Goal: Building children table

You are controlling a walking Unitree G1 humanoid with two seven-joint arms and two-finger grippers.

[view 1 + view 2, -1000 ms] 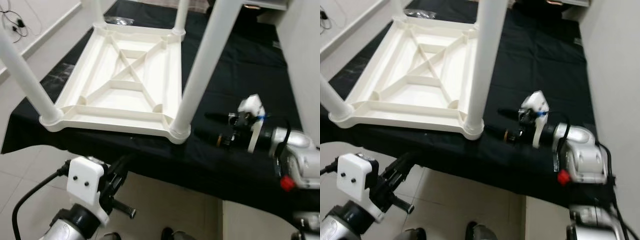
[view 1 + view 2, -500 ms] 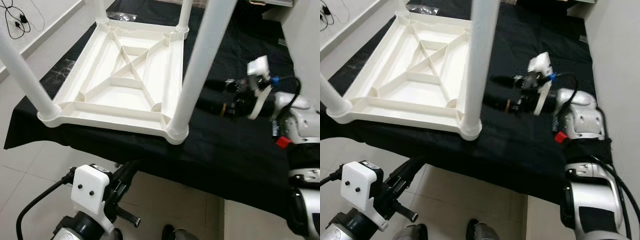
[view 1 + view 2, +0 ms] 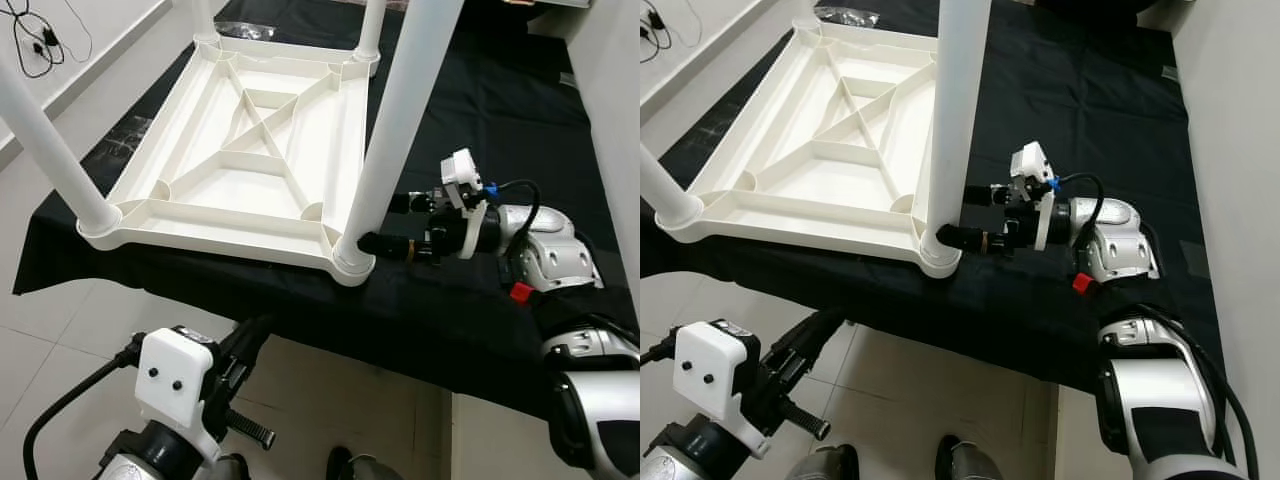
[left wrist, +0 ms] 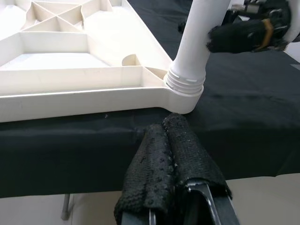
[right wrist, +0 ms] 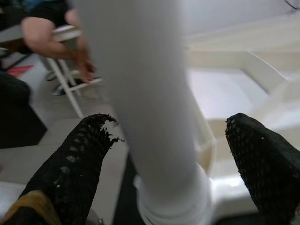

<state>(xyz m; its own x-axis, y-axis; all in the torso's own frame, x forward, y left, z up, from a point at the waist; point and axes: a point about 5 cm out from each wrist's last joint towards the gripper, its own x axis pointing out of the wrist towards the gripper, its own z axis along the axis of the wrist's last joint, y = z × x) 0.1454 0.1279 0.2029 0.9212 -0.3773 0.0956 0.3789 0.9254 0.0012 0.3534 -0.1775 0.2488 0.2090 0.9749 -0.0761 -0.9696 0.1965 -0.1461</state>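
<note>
On the black cloth [image 3: 480,110] the upturned white table [image 3: 250,150] lies. In the right wrist view, the right gripper [image 5: 168,154] straddles the near leg [image 5: 150,103], spread wide. Left wrist view: the left gripper [image 4: 168,168] hangs closed below the edge.

Upturned white table [image 3: 250,150] on black cloth [image 3: 480,320], right hand [image 3: 385,222] straddling its near leg [image 3: 395,130]

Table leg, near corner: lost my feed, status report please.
Right gripper open, straddling near leg. Left gripper shut, below table edge. Upturned table on black cloth. Nothing blocking.
</note>
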